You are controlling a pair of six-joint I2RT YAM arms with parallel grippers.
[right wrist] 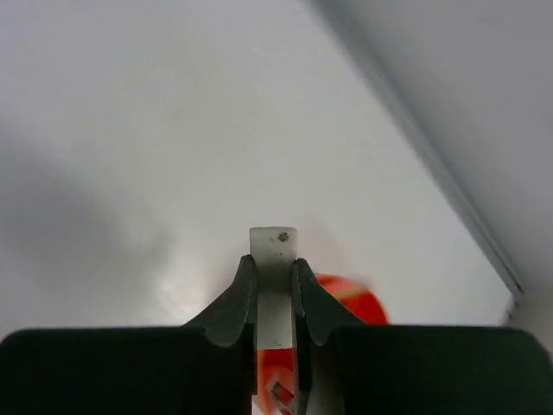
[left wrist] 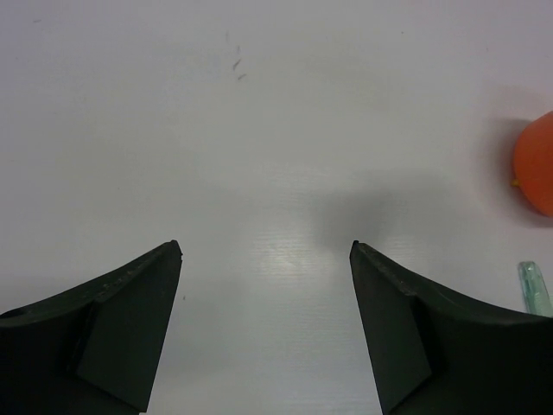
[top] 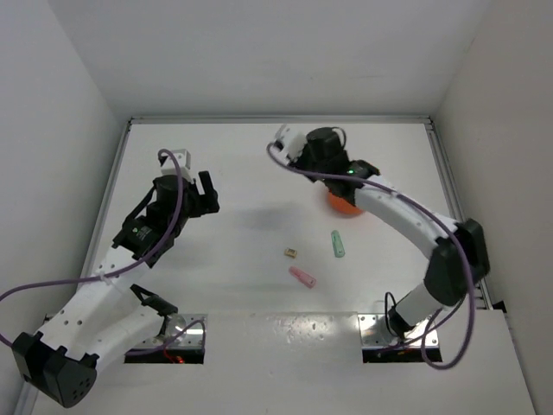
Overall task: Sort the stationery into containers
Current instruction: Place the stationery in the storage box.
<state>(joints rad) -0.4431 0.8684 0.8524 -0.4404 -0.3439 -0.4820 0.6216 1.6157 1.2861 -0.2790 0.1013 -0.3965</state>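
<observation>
Three pieces lie loose, one more is held, and there is one orange bowl [top: 344, 206].
Below the bowl, near the centre of the top view, lie one mint-green stick [top: 337, 244], one tan block [top: 292, 252] and one pink tube [top: 302, 277], all apart from each other. The right gripper [right wrist: 274, 259] is closed tight on one pale stick [right wrist: 273, 238], with the bowl under it. Its arm bends at the right side and reaches to upper centre. The left gripper [left wrist: 265, 246] hangs left of centre over the table [top: 242, 173], jaws spread wide — nothing between them.
</observation>
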